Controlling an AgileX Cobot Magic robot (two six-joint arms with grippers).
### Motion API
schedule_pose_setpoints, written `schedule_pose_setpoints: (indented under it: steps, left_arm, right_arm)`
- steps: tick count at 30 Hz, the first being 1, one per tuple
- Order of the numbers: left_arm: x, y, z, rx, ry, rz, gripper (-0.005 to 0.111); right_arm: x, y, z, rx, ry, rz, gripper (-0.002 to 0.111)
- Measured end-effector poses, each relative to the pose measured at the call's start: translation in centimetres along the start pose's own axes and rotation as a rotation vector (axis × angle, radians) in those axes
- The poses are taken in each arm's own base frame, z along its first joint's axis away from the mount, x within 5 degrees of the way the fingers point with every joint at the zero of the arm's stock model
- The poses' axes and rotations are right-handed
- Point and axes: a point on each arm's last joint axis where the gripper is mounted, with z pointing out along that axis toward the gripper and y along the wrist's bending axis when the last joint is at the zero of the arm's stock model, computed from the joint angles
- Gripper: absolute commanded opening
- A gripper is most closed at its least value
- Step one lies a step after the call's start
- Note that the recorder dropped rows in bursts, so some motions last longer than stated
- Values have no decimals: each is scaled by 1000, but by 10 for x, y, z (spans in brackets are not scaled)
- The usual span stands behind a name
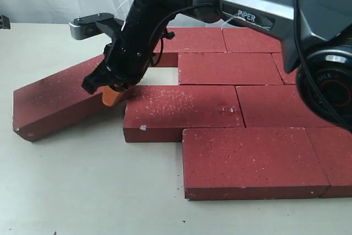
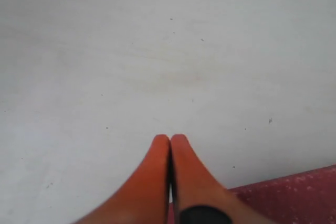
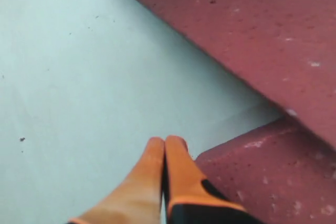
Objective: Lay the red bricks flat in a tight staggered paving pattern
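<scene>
Left gripper (image 2: pixel 170 148): fingers pressed together, empty, over bare table (image 2: pixel 157 51).
Loose brick (image 1: pixel 58 100): far left, askew, not yet seated.
Right gripper (image 1: pixel 113 95): fingers pressed together, empty, at the loose brick's inner end.
Gap (image 1: pixel 163 76): unfilled.
Red bricks (image 1: pixel 231 69): rightward, flat, staggered, tight.
Containers: none visible.

— How do the red bricks (image 1: pixel 228 69) lie?
— Flat on the desk (image 1: pixel 82 191), dark red with pale speckles, in 4 staggered rows set edge to edge.
— All tight?
— No. A gap (image 1: pixel 164 75) of bare desk shows in the 2nd row from the back, and the left brick (image 1: pixel 55 100) sits skewed, angled away from the rows
</scene>
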Motion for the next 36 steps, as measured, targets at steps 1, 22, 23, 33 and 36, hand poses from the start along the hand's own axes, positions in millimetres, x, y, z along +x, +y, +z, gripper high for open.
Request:
schedule_pose_setpoints:
  steps: [1, 22, 23, 33, 36]
  left_arm:
    - [0, 0, -1, 2, -1, -4, 0]
    - [0, -1, -1, 15, 0, -33, 0]
    - [0, -1, -1, 15, 0, -33, 0]
    - [-2, 0, -1, 2, -18, -13, 0]
    - [-2, 0, -1, -7, -17, 9, 0]
  right_arm:
    - [0, 3, 5, 9, 11, -17, -1]
    - [-37, 6, 81, 191, -183, -100, -1]
    - [-39, 6, 80, 185, -196, -96, -1]
    - [-47, 15, 55, 158, -150, -118, -1]
    - [-47, 12, 38, 168, -123, -121, -1]
